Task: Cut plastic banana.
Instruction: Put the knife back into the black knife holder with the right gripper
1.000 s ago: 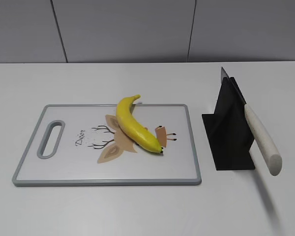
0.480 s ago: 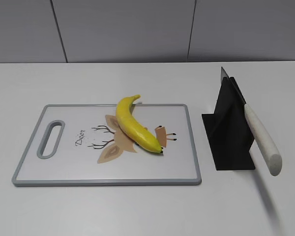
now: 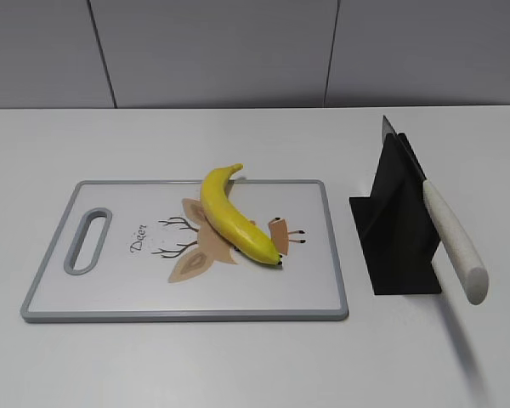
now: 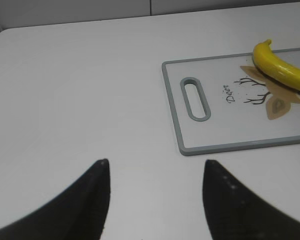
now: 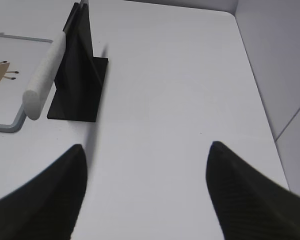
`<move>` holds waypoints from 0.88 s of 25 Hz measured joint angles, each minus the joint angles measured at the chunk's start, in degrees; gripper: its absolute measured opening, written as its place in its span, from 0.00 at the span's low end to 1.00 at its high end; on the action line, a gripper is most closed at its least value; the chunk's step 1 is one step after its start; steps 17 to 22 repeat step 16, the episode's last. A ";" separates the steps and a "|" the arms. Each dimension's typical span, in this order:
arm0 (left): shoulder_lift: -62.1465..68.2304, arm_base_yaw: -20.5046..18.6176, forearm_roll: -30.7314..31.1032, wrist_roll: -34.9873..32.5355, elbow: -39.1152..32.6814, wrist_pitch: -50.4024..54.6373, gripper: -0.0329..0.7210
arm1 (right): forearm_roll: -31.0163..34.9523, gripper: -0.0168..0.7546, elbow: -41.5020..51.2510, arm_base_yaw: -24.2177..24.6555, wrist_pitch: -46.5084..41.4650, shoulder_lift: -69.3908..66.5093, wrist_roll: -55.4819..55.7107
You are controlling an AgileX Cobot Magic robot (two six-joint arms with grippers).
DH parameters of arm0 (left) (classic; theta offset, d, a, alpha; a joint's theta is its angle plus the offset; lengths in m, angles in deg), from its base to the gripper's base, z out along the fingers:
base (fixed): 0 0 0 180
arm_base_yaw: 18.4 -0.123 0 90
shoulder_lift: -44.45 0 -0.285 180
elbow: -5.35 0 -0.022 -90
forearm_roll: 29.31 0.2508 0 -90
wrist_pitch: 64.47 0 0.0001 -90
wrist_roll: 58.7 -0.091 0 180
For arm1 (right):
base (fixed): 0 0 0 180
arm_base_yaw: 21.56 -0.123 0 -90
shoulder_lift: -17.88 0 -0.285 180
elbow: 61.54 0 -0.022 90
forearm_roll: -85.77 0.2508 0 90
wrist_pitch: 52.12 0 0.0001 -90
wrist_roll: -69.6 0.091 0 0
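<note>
The plastic banana [image 3: 231,216] lies whole on a white cutting board [image 3: 110,293] with a grey rim; it also shows in the left wrist view [image 4: 282,70]. A knife with a white handle [image 3: 455,242] rests in a black stand [image 3: 395,229], handle toward the front; the right wrist view shows the handle [image 5: 45,75] and stand [image 5: 80,75]. My left gripper [image 4: 155,162] is open over bare table, left of the board. My right gripper [image 5: 146,146] is open over bare table, in front of and right of the stand. Neither gripper shows in the exterior view.
The board has a handle slot [image 3: 88,240] at its left end and a deer print [image 3: 195,246]. A grey wall [image 3: 238,51] runs behind the white table [image 3: 238,365]; a side wall [image 5: 285,60] stands at the table's right edge.
</note>
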 joint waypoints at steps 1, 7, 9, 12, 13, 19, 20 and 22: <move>0.00 0.00 0.00 0.00 0.00 0.00 0.81 | 0.00 0.77 0.00 0.05 0.00 0.00 0.00; 0.00 0.00 0.00 0.00 0.00 0.00 0.81 | 0.00 0.77 0.00 0.10 0.00 0.00 0.00; 0.00 0.00 0.00 0.00 0.00 0.00 0.81 | 0.00 0.77 0.00 0.10 0.00 0.00 0.00; 0.00 0.00 0.00 0.00 0.00 0.00 0.81 | 0.00 0.77 0.00 0.10 0.00 0.00 0.00; 0.00 0.00 0.00 0.00 0.00 0.00 0.81 | 0.00 0.77 0.00 0.10 0.00 0.00 0.00; 0.00 0.00 0.00 0.00 0.00 0.00 0.81 | 0.00 0.77 0.00 0.10 0.00 0.00 0.00; 0.00 0.00 0.00 0.00 0.00 0.00 0.81 | 0.00 0.77 0.00 0.10 0.00 0.00 0.00; 0.00 0.00 0.00 0.00 0.00 0.00 0.81 | 0.00 0.77 0.00 0.10 0.00 0.00 0.00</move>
